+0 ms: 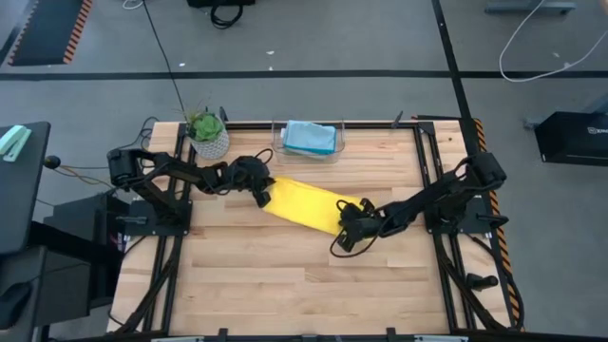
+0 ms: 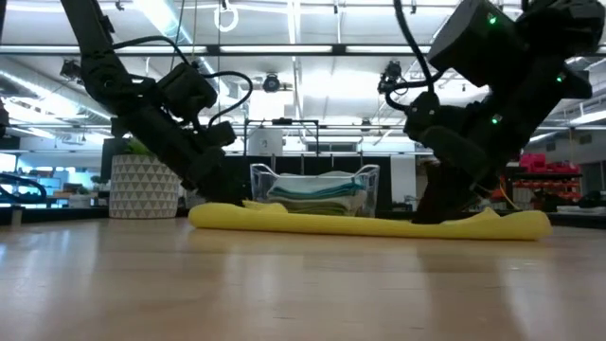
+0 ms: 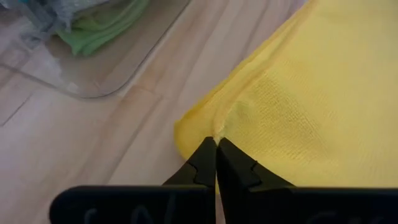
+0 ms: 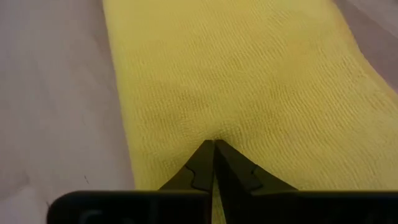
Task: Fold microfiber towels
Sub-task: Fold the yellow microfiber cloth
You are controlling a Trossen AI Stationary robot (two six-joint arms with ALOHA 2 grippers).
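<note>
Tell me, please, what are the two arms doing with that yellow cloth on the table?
The robot is folding microfiber towels. The yellow towel lies as a long folded strip on the wooden table. The left tool is shut on one end of it, and the right tool is pinched on the other end, both low at the table. Behind it, the clear bin already holds folded towels, light blue on top, beside the potted plant.

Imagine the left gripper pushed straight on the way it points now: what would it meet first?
The left gripper, fingers shut, already has its tips at the edge of the yellow towel near a corner. Going straight on, it would probably run into that towel's fabric first, though depth is hard to judge.
</note>
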